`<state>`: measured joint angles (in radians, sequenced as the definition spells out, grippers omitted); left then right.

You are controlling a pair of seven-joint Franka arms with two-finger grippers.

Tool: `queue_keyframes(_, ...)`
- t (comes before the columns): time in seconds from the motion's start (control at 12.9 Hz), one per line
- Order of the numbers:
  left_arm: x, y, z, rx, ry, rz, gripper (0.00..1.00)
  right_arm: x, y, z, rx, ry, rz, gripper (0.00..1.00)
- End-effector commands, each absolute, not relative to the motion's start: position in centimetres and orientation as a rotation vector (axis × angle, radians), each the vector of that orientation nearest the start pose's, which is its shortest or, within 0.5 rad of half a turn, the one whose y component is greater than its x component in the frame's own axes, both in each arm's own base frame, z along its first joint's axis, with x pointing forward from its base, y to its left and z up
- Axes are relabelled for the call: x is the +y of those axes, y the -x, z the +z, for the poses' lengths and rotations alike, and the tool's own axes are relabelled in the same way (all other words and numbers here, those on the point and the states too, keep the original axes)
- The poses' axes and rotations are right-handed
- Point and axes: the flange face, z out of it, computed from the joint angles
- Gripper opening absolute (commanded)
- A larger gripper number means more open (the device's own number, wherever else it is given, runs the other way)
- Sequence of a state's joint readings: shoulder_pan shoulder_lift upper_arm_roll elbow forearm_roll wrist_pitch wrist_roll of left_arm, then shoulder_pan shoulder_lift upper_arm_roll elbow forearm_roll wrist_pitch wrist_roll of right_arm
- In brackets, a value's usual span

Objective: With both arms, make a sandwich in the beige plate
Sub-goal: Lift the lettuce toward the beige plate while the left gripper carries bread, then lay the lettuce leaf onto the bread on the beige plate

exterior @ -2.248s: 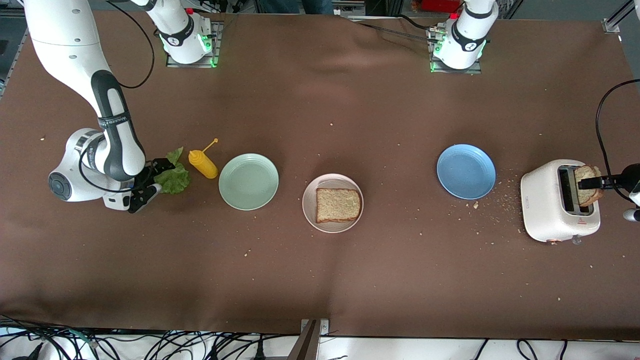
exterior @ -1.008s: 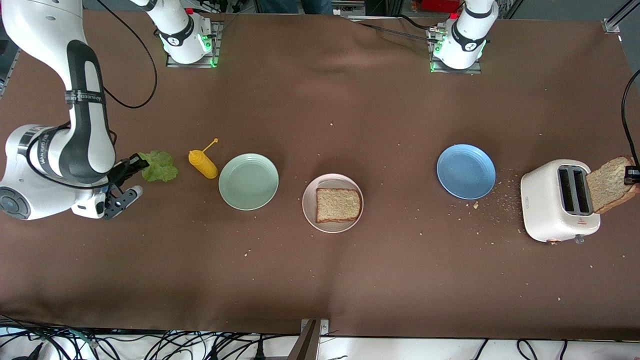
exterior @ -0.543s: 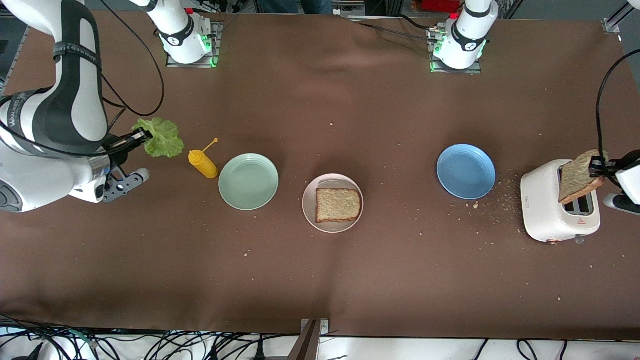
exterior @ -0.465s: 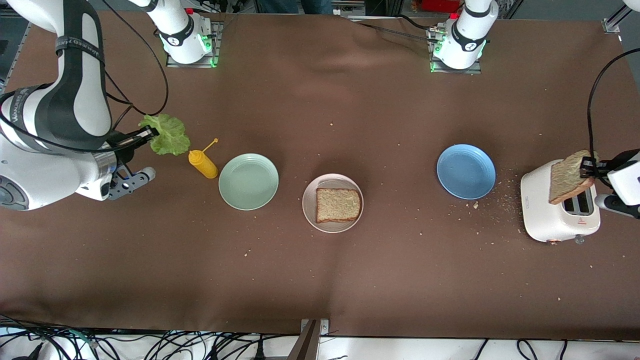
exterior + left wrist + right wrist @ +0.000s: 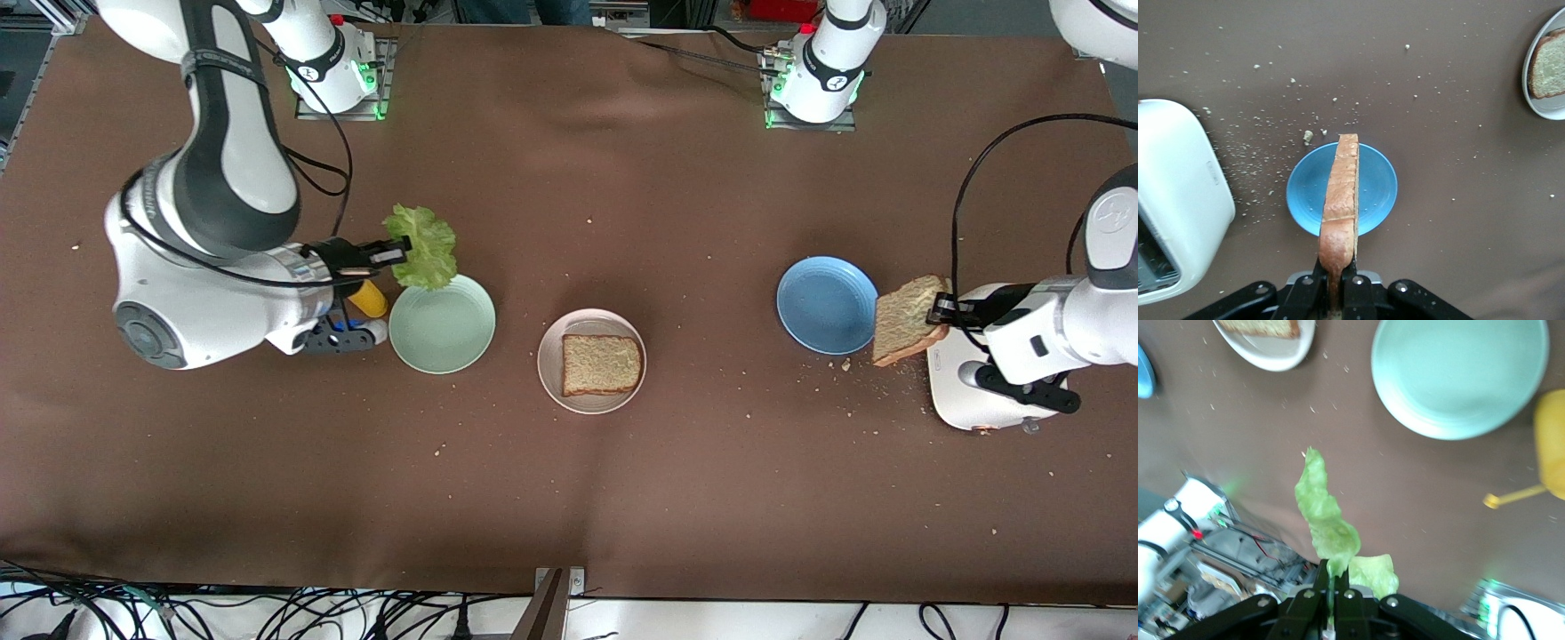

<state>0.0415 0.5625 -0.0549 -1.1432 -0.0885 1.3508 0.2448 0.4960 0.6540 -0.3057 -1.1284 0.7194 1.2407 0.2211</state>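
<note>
Half the yellow bottle [image 5: 367,300] under right pincer [image 5: 400,254].

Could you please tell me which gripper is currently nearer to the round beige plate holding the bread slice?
Right. The right gripper, shut on the green lettuce leaf, is over the mint-green plate's edge, beside the beige plate. The left gripper, holding a brown bread slice, is beside the blue plate.

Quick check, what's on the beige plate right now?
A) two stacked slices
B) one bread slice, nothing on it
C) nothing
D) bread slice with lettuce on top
B: the beige plate holds a single bare bread slice; the lettuce leaf hangs from the right gripper over the mint-green plate's edge, and the second slice is clamped in the left gripper beside the blue plate.
</note>
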Motion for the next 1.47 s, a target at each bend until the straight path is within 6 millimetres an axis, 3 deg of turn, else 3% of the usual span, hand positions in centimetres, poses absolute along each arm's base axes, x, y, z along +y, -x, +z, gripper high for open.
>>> queue_keyframes(0.0, -3.9, -68.0, 42.7, 0.424, 3.281, 0.653, 0.00, 32.3, -63.4, 40.0, 0.201, 2.575, 0.768, 0.00)
queue_keyframes(0.23, -6.4, -68.5, 38.8, 0.388, 3.372, 0.771, 0.00, 35.8, -66.1, 35.8, 0.568, 2.415, 0.628, 0.00)
queue_keyframes(0.47, -8.6, -68.7, 36.0, 0.391, 3.450, 0.863, 0.00, 38.3, -67.7, 30.4, 0.791, 2.291, 0.475, 0.00)
queue_keyframes(0.62, -9.5, -69.1, 34.9, 0.369, 3.520, 0.857, 0.00, 40.6, -66.8, 25.5, 0.892, 2.217, 0.508, 0.00)
queue_keyframes(0.7, -10.4, -69.2, 34.6, 0.335, 3.523, 0.857, 0.00, 41.1, -66.6, 24.2, 0.954, 2.163, 0.520, 0.00)
queue_keyframes(1.01, -12.0, -69.2, 34.5, 0.285, 3.562, 0.890, 0.00, 44.3, -63.9, 21.6, 1.005, 2.143, 0.565, 0.02)
queue_keyframes(1.09, -12.5, -69.2, 34.6, 0.269, 3.594, 0.905, 0.00, 44.4, -63.8, 21.7, 1.005, 2.147, 0.565, 0.56)
queue_keyframes(1.16, -13.0, -69.2, 34.2, 0.217, 3.628, 0.953, 0.00, 44.3, -63.7, 21.8, 0.982, 2.198, 0.542, 1.00)
queue_keyframes(1.32, -14.5, -68.8, 33.8, 0.212, 3.621, 0.992, 0.00, 43.4, -63.7, 22.4, 0.906, 2.320, 0.539, 1.00)
queue_keyframes(1.4, -15.1, -68.7, 33.8, 0.199, 3.618, 1.002, 0.00, 42.0, -64.4, 23.0, 0.901, 2.345, 0.552, 1.00)
